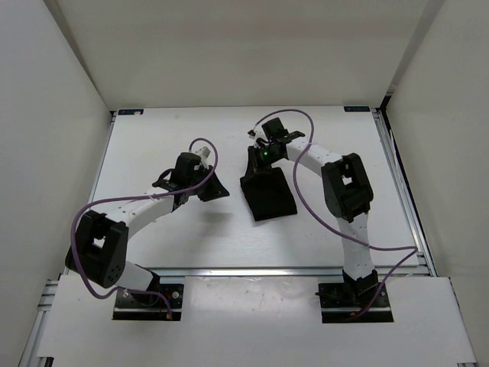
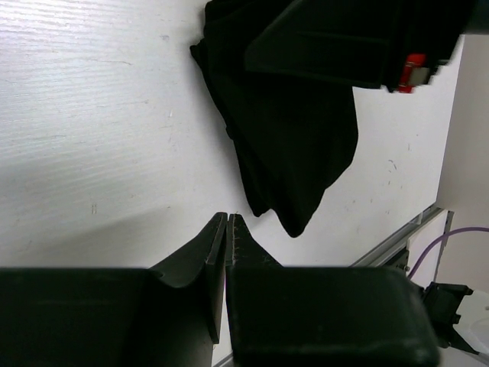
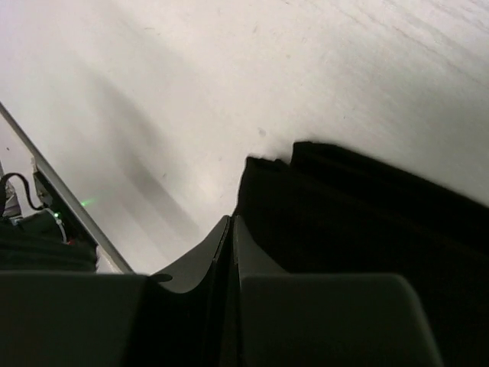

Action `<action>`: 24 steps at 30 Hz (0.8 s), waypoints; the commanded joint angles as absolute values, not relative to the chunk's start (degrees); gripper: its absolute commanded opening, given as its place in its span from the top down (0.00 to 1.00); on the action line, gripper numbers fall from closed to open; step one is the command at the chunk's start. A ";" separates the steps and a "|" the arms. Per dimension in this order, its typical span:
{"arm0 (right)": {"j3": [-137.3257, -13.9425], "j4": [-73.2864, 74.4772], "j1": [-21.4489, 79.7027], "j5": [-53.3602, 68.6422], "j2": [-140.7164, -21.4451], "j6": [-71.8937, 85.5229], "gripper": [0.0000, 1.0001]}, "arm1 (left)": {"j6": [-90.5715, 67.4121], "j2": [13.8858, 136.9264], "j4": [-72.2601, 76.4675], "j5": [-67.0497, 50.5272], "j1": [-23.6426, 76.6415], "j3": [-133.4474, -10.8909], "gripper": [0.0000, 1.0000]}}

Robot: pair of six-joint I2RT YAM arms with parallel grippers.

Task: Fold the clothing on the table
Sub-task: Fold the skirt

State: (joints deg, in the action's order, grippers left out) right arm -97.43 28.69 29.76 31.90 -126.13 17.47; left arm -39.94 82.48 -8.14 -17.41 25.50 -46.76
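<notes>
- Jaws of the right gripper (image 3: 231, 220) stand all but together, and the black cloth begins right at their tips. We judge that they pinch a thin edge of it, though the wrist view does not show the bite itself.
- Our left gripper (image 2: 228, 219) has its jaws closed on nothing. It hangs over bare white surface near the cloth's left side, not touching it.
- Outward from there, the clothing (image 1: 271, 197) sits mid-table, narrow at its far end under the right gripper. It broadens toward the near edge of the table (image 1: 168, 138).
- It looks gathered or already doubled, with stacked layers showing along its edge in the right wrist view.
- Handling, as we judge it: this is light, limp, matte fabric. It will sag from any single hold and will not keep a crease by itself. It may drag and bunch on the table instead of lying flat. We see nothing fragile about it.
- Where to hold: we would take it at two corners of one hem, one gripper at each end. We would pinch only the layers meant to travel, so the fold carries over evenly.
- Containers: we see none in any view, so there are no contents to report.
</notes>
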 commanded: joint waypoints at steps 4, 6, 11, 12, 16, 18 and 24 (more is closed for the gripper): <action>-88.54 30.05 26.46 24.63 -109.55 16.79 0.93 | -43.23 83.22 -2.40 -22.57 27.33 -48.16 1.00; -83.18 30.15 24.70 21.11 -105.31 17.83 0.94 | -45.17 85.15 -1.05 -24.43 28.82 -50.43 1.00; -66.30 25.84 17.07 22.92 -91.50 21.26 0.93 | -43.51 93.33 0.00 -22.50 33.31 -58.96 1.00; -65.23 25.75 15.57 23.55 -90.36 21.79 0.93 | -43.77 94.56 0.00 -22.15 33.57 -59.24 1.00; -60.40 26.98 12.22 22.86 -87.11 20.92 0.94 | -44.30 96.06 0.00 -20.31 33.49 -58.10 1.00; -58.20 26.46 11.70 22.76 -85.88 21.35 0.93 | -44.38 95.98 -0.97 -19.43 33.75 -55.74 1.00; -56.95 27.51 9.68 22.85 -83.76 20.57 0.94 | -47.20 98.52 7.46 -21.27 34.54 -47.38 1.00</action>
State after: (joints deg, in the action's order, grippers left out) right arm -57.10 28.05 10.98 22.65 -86.61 20.82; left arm -45.82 97.47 3.62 -20.73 33.93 -49.82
